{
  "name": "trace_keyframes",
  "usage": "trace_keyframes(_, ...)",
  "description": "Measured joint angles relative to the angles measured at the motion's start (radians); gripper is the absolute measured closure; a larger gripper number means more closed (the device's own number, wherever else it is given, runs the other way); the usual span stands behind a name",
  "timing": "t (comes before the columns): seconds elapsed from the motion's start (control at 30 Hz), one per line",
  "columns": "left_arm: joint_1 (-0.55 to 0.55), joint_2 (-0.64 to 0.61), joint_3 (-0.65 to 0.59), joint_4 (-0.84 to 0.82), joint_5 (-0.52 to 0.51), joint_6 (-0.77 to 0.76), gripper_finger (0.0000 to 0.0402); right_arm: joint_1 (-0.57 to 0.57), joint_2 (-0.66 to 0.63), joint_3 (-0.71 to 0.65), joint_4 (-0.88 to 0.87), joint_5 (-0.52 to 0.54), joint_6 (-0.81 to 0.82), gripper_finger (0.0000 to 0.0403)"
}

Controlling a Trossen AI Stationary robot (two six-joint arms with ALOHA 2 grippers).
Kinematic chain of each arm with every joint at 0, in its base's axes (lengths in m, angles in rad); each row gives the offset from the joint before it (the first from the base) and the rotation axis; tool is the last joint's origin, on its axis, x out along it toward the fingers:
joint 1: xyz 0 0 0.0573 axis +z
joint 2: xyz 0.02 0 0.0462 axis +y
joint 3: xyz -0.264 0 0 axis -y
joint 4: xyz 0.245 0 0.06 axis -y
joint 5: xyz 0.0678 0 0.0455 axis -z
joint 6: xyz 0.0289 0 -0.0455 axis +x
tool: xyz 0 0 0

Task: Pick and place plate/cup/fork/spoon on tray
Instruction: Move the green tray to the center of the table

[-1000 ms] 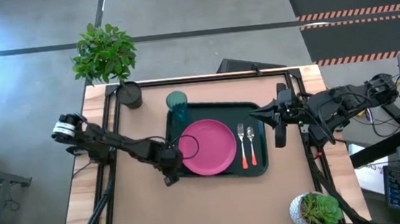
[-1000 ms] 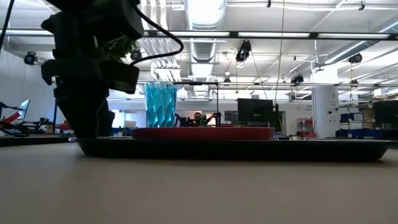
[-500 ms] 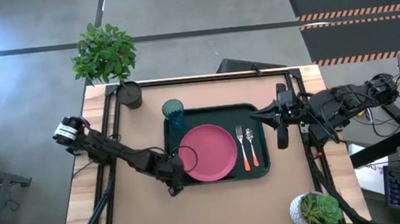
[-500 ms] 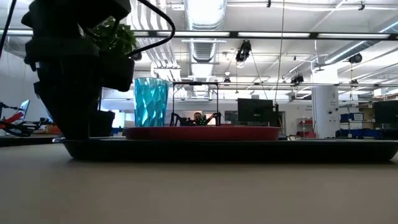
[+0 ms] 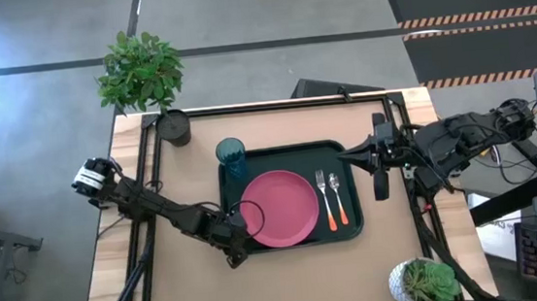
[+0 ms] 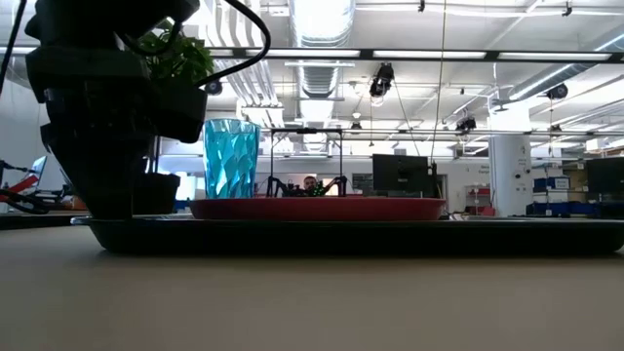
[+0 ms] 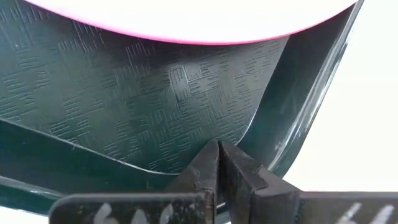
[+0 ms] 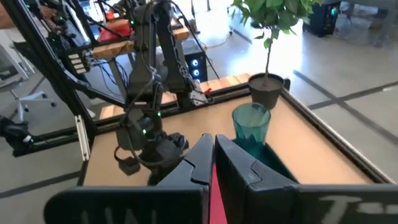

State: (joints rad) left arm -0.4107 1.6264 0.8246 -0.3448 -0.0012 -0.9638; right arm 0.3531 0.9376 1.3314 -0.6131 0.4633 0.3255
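The dark tray [image 5: 283, 149] lies on the table and carries the pink plate [image 5: 278, 208], the teal cup [image 5: 231, 157] upright in its far-left corner, and the fork [image 5: 324, 196] and spoon [image 5: 337, 193] side by side to the right of the plate. My left gripper [image 5: 237, 254] is shut at the tray's near-left corner, and its dark bulk [image 6: 93, 146] fills the left of the low view. My right gripper [image 5: 347, 150] hangs shut above the tray's right edge, touching nothing. My left gripper has its shut fingertips [image 7: 217, 155] down on the tray's near-left corner, just inside the raised rim [image 7: 273, 155]. The fingers come from above, slanting down from the table's left. No rim shows between them. The tray lies flat on the table.
A potted plant [image 5: 140, 74] stands at the table's far-left corner, close to the cup. A second plant [image 5: 424, 283] sits at the near-right corner. Bare tabletop [image 5: 300, 284] stretches in front of the tray.
My left gripper has moved toward the table's near edge and rolled its wrist, staying shut at the tray's corner. The tray and everything on it has slid a little toward the near-left and turned slightly. The cup now stands farther left and nearer.
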Motion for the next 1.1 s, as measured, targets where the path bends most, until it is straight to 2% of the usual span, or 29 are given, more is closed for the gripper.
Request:
trace_keyframes(0.1, 0.0, 0.0, -0.003, 0.0, 0.0, 0.0, 0.0401, 0.0, 0.003, 0.0, -0.106, 0.019, 0.092, 0.0394)
trace_keyframes(0.23, 0.0, -0.001, -0.009, 0.002, 0.0, 0.0, 0.0401, 0.0, 0.036, -0.024, -0.35, 0.029, 0.354, 0.0394)
trace_keyframes(0.37, 0.0, -0.001, -0.01, 0.001, -0.002, 0.001, 0.0401, 0.019, 0.104, -0.082, -0.487, -0.079, 0.582, 0.0394)
trace_keyframes(0.53, 0.0, -0.007, -0.004, -0.019, -0.031, 0.034, 0.0401, 0.068, 0.191, -0.169, -0.424, -0.231, 0.663, 0.0394)
trace_keyframes(0.63, -0.001, -0.041, 0.014, -0.069, -0.122, 0.089, 0.0402, 0.096, 0.227, -0.209, -0.396, -0.246, 0.705, 0.0394)
trace_keyframes(0.73, 0.0, -0.108, 0.079, -0.219, -0.245, 0.116, 0.0402, 0.112, 0.225, -0.256, -0.333, -0.253, 0.746, 0.0394)
trace_keyframes(0.87, 0.002, -0.193, 0.147, -0.438, -0.342, 0.133, 0.0402, 0.125, 0.199, -0.362, -0.118, -0.26, 0.776, 0.0394)
trace_keyframes(0.97, 0.003, -0.273, 0.176, -0.512, -0.426, 0.131, 0.0402, 0.13, 0.194, -0.449, 0.057, -0.271, 0.786, 0.0394)
trace_keyframes(1.1, 0.003, -0.362, 0.183, -0.558, -0.531, 0.107, 0.0402, 0.132, 0.211, -0.542, 0.122, -0.307, 0.864, 0.0394)
